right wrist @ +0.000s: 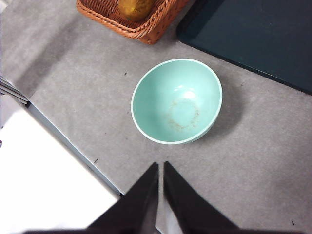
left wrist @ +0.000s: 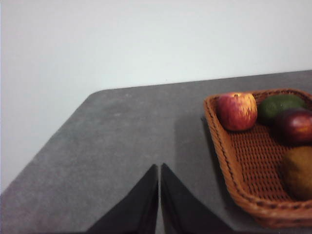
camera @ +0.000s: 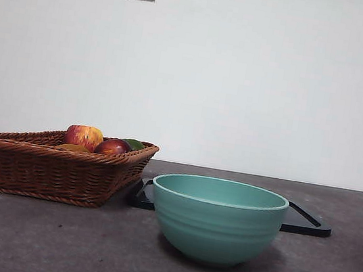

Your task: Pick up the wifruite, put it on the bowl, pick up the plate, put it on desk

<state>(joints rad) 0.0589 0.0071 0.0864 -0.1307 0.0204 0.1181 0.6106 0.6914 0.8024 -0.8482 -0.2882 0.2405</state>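
While the wifruite is lying in the basket near the bowl, the left gripper, jaws together, is needing to part them before descending squarely over it.

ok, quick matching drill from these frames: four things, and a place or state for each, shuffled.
Things:
1. brownish fruit
2. bowl
3. black tray
4. left gripper

Place or state:
A. shut, above bare desk beside the basket
B. flat on the desk behind the bowl
C. empty, on the desk
D. in the basket

Pairs: 1-D, 2-C, 3-B, 4-A
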